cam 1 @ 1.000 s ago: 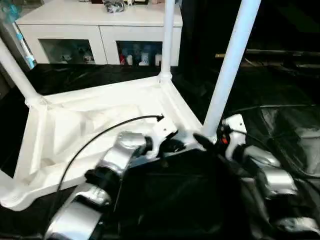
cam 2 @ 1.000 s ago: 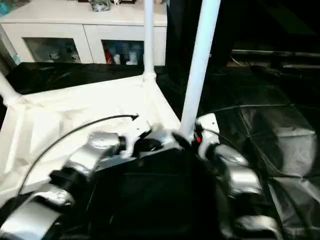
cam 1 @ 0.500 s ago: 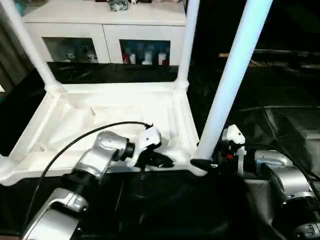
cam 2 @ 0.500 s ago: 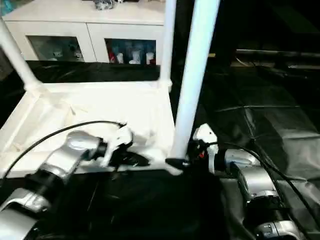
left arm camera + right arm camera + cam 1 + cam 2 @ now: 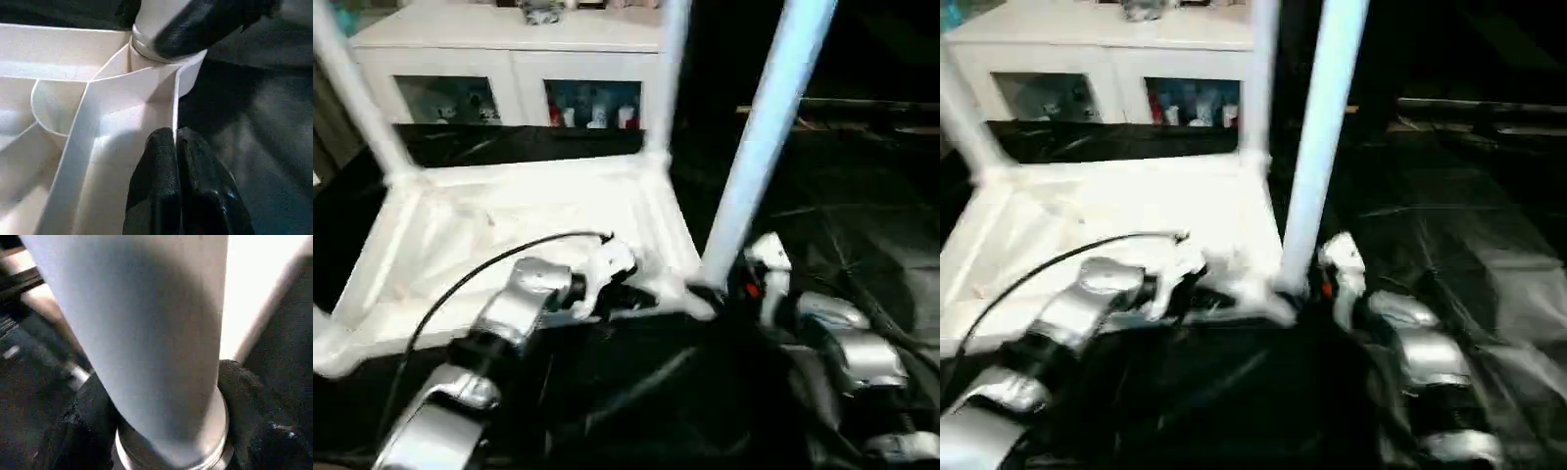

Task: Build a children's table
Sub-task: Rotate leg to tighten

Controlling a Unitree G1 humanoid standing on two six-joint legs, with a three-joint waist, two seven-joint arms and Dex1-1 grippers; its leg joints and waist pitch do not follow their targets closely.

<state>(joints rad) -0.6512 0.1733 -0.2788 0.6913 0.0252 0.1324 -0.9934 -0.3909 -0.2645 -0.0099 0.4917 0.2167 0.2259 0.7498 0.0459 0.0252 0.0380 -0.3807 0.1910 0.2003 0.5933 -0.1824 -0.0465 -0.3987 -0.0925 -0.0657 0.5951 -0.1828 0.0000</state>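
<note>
On a surface draped in glossy, crinkled black sheeting (image 5: pixel 862 196), the children's table (image 5: pixel 509 220) is laid upside down, its white plastic underside turned up and its legs pointing upward. The underside is seen as a shallow rectangular tray, bounded by a thin raised rim and crossed by moulded ribs, with a rounded socket at each corner. Smooth, round white legs are seated in the sockets: one at the far left corner (image 5: pixel 357 98), one at the far right corner (image 5: pixel 668 73), and a thick near-right leg (image 5: pixel 759 147) that rises past the upper edge of the head views. The left claw (image 5: pixel 177 147) is pressed together on the thin rim of the tray just beside the near-right socket, one matte black finger (image 5: pixel 156 181) inside the rim and the other outside, so that the edge is pinched between them. The right claw (image 5: pixel 161 431) is closed around the base of the near-right leg, where a collar ring meets the socket; its rubbery black fingers (image 5: pixel 80 431) are wrapped on either side of the tapering tube. Both silver forearms are reached in from the near edge, and a black cable (image 5: pixel 499 264) is arched over the left one. Behind the table, a white cabinet (image 5: pixel 509 59) with glass-fronted compartments is set, with small coloured items blurred behind the glass.
</note>
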